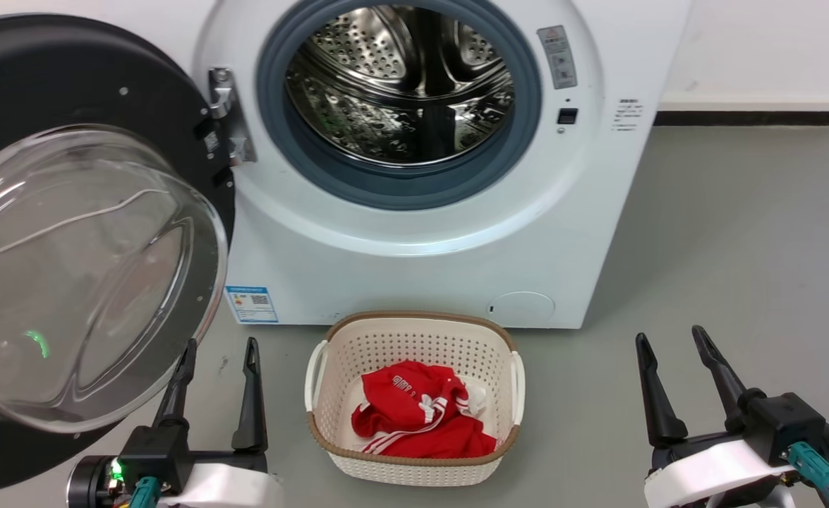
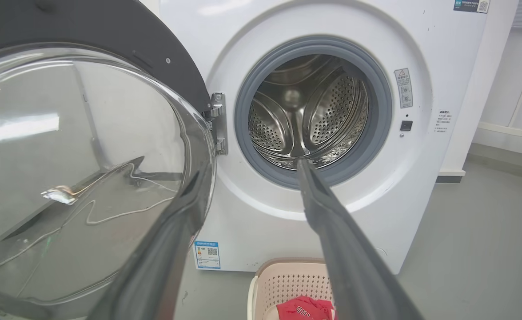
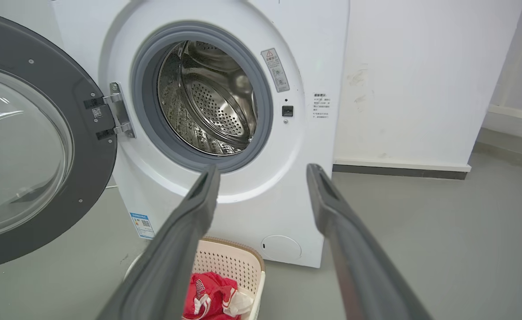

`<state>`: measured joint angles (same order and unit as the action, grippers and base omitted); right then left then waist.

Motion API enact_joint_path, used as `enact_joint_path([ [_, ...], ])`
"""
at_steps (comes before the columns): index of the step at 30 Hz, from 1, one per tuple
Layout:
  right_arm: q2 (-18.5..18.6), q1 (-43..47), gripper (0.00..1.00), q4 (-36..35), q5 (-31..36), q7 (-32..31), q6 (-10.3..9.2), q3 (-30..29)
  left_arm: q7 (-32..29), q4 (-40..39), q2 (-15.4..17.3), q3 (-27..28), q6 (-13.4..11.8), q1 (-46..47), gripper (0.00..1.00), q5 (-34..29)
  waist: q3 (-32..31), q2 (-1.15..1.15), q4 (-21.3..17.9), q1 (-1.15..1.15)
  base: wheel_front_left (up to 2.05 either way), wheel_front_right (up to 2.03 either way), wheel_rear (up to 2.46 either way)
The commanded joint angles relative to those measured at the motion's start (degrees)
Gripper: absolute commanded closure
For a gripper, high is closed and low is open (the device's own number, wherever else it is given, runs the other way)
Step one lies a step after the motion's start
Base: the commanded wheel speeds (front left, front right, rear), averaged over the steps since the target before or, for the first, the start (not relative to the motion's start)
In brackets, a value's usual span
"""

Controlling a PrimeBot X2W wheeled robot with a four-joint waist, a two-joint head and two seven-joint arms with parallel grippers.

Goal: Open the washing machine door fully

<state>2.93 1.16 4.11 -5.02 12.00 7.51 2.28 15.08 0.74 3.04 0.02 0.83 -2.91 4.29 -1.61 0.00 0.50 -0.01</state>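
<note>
Washing machine door (image 1: 82, 247) is swung out on its metal hinge (image 1: 227, 116) and hangs off the left side of the washing machine (image 1: 414, 261). Its inner face is turned toward the room: black ring, clear glass bowl bulging toward the near side. The door sits well clear of the opening (looks past square to the front panel, exact angle hard to read). The perforated steel drum (image 1: 400, 85) is fully exposed, with the grey gasket (image 1: 386, 194) round it.

Left hand (image 1: 220, 346): low at near left, fingers pointing toward the machine, spread apart, gripping nothing. Its left finger is just beside the bottom rim of the glass bowl. In the left wrist view that finger overlaps the bowl edge, so I can't tell if it touches.

Right hand (image 1: 669, 335): low at near right, well apart from door and machine. Fingers are spread about the same, also holding nothing.

On the floor (image 1: 739, 247), just in front of the machine and between the two hands, is a cream perforated basket (image 1: 414, 339) with a brown rim. A red garment (image 1: 418, 413) with white stripes is bunched inside, plus a bit of white cloth.

Blue label sticker (image 1: 252, 303) sits low left on the front panel. The round cap (image 1: 521, 308) is low right, just behind the basket. To the right of the machine is a white wall with dark skirting.
</note>
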Motion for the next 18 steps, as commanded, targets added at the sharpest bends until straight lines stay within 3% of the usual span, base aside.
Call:
enact_joint_path([
  [1,-0.11,0.09,0.0,-0.36,-0.21,-0.32,-0.03,0.09,0.12,0.36,0.0,-0.48,-0.29,0.74,0.0,0.22,0.08,0.0,-1.09,0.01,0.0,0.0,0.0],
  [18,-0.11,-0.37,0.0,0.73,-1.26,0.11,-0.03,0.73,0.12,2.03,-0.09,-0.91,-0.36,1.74,0.0,0.49,0.66,0.0,-2.33,0.01,0.0,0.0,0.0],
])
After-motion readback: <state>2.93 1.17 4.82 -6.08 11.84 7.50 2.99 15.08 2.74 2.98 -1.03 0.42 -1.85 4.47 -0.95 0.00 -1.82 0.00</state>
